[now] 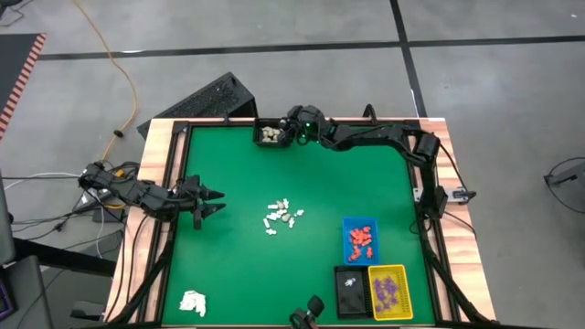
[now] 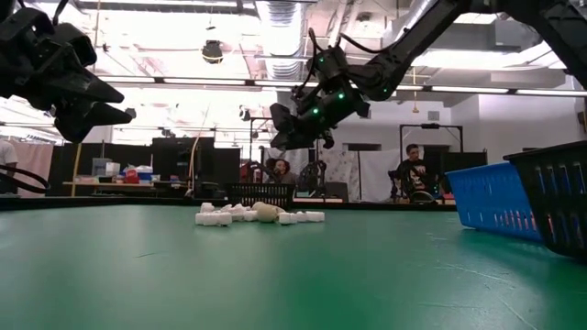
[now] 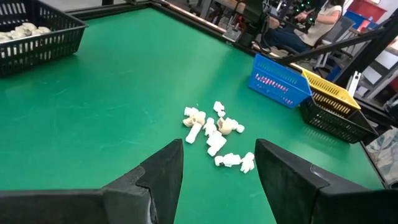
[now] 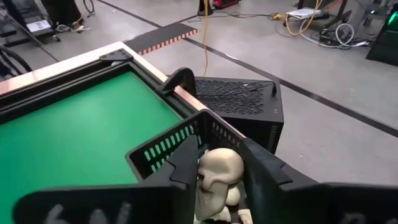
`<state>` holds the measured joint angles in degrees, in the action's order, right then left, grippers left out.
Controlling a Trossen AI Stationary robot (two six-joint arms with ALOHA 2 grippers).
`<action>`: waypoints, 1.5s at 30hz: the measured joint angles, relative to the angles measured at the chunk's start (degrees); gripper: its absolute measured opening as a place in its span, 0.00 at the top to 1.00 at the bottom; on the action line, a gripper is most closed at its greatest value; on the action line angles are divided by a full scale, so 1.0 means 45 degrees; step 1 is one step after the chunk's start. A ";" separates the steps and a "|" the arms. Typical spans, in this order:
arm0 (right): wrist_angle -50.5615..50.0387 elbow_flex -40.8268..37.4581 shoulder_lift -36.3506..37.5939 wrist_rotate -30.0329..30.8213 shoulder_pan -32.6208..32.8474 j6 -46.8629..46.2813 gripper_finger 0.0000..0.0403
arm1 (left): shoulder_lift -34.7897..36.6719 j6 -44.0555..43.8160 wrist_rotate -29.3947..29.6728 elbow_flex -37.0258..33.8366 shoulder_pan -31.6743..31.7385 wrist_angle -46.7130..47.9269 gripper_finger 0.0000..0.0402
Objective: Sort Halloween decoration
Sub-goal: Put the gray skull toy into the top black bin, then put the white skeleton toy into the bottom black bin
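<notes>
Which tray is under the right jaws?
The black tray at the table's far edge, holding cream pieces; the blue, yellow and other black trays sit together at the near right.

I count four small trays on the worktop (image 1: 228,183): one black tray (image 1: 270,134) of cream pieces, one blue tray (image 1: 359,238) of orange-red pieces, one yellow tray (image 1: 388,291) of purple pieces, one second black tray (image 1: 348,291). One loose cluster of white pieces (image 1: 281,216), number unclear; one white wad (image 1: 193,302); two arms.
</notes>
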<state>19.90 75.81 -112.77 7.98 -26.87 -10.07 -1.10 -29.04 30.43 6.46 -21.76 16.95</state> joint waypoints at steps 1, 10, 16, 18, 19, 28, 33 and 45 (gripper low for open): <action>0.0005 0.0000 0.0000 -0.0048 -0.0006 -0.0005 0.69 | 0.0000 -0.0002 0.0000 0.0000 -0.0003 -0.0005 0.53; -0.0099 0.0000 0.0000 -0.0142 -0.0075 -0.0172 0.55 | 0.0000 -0.0146 -0.0015 0.0000 -0.0003 -0.0029 0.53; -0.0910 -0.0004 0.0204 -0.3788 0.0124 0.0269 0.55 | 0.0000 -0.0158 -0.0039 0.0000 0.0000 0.0000 0.53; -0.1909 -0.0023 0.0487 -0.5770 0.0353 0.0444 0.56 | 0.0000 -0.0141 -0.0169 0.0000 -0.0005 0.0023 0.53; -0.2279 -0.0024 0.0520 -0.6619 0.0529 0.0666 0.56 | 0.0000 -0.0141 -0.0244 0.0000 0.0000 0.0025 0.53; -0.7589 -0.0305 0.0901 -0.7429 0.3106 0.3353 0.58 | 0.0000 -0.0141 -0.0370 -0.0005 -0.0003 0.0073 0.53; -0.6704 -0.1529 0.0869 -0.5618 0.4722 0.4200 0.58 | 0.0000 -0.0154 -0.0334 -0.0005 0.0000 0.0043 0.53; -0.2396 -0.4373 0.0928 -0.4040 0.5928 0.4123 0.58 | 0.0000 -0.0350 -0.0274 -0.0005 0.0000 0.0029 0.53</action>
<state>9.12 56.13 -108.60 -10.19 -0.19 8.49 -1.10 -30.61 29.19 6.44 -21.76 17.08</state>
